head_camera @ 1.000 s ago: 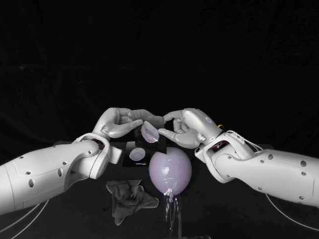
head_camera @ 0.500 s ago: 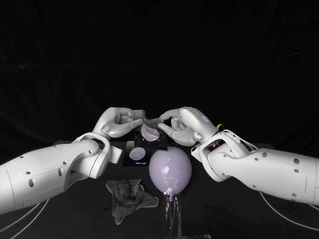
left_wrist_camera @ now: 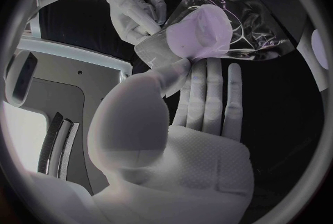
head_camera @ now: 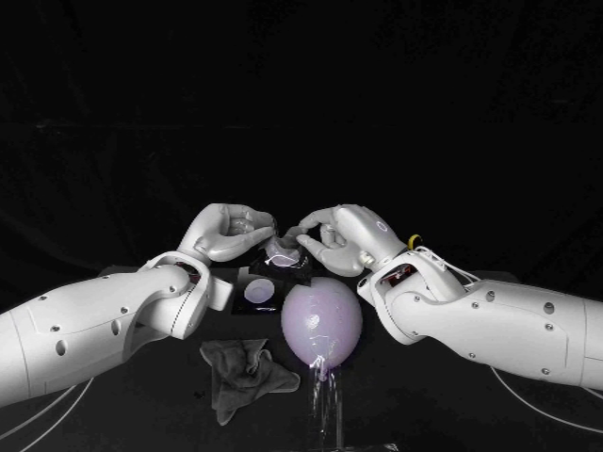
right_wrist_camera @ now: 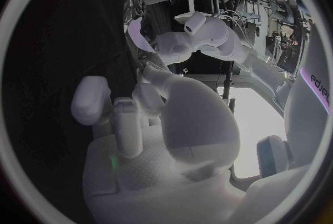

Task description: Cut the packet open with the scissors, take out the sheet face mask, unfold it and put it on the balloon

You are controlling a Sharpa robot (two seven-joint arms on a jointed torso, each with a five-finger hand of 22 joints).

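Head view:
- Change over the last second: the right hand [head_camera: 332, 237] is now closer to the left hand [head_camera: 228, 232], and the gap between them has nearly closed.
- The dark face mask [head_camera: 285, 249] packet hung a second ago with its lilac oval in view. It now shows as a short bunched lump between the fingertips.
- Judgement: the hands are re-gripping to find an edge. The packet is not yet opened.
- The packet is held in the air over the far end of the balloon [head_camera: 322, 320], not touching it.
- The balloon sits mid-bench [head_camera: 411, 424], with a grey cloth [head_camera: 248, 372] beside it toward the near edge.

Left wrist view:
- The left hand [left_wrist_camera: 197, 124] has its fingers laid out straight under the load. Its thumb reaches up to the packet [left_wrist_camera: 201, 32] and pins it there.
- The packet's patch looks pale lilac and folded over on itself, with a soft rounded edge.
- It is part of the dark, shiny packet.
- The right hand's [left_wrist_camera: 128, 4] fingertips are closed on the near edge of the packet. I read this as a pinch.

Right wrist view:
- The right hand [right_wrist_camera: 160, 124] has its fingers curled forward. Their tips are hidden.
- A narrow lilac strip of the packet hangs just beside the left hand [right_wrist_camera: 191, 40].
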